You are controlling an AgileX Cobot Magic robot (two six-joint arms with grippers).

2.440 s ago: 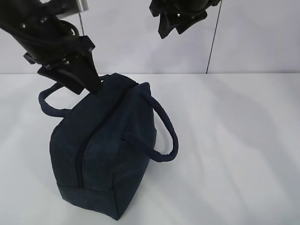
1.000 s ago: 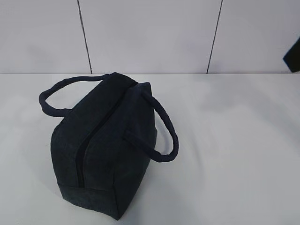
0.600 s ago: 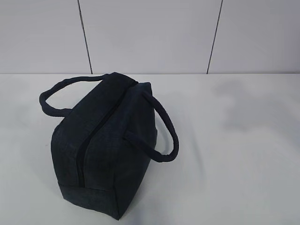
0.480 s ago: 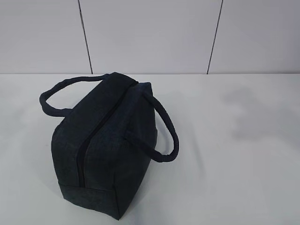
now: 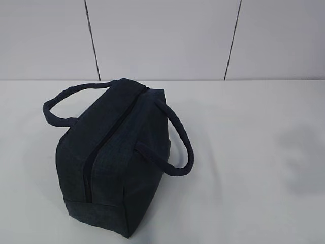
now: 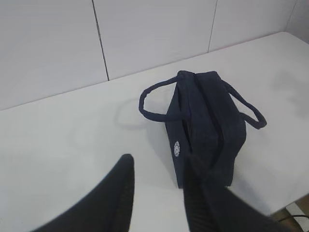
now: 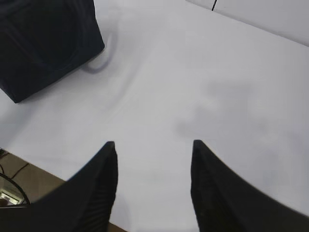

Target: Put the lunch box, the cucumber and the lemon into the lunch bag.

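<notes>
So the near edge of the worktop is just bare white surface, nothing lying on it. A bit further in sits the bag, upright on its base, dark navy, with one loop handle flopped out to the left and the other draped down the right side. The zipper line along the top looks shut from the exterior view, and the left wrist view agrees as far as I can tell, no silver lining showing anywhere. Behind it, only the pale wall panels.

No box, cucumber or lemon in any of the three views. My guess is they're inside the bag, which would put this at the tail end of the job, but honestly I can't confirm that with the top closed.

Both arms are out of the exterior view. The left gripper hangs high above the bag's end, jaws partly apart with nothing between them. The right gripper is over bare worktop off to the bag's side, jaws apart and empty too.

If the items really are packed, the next move is just parking the arms clear. If not, somebody has to unzip that top first, which likely takes both arms.
</notes>
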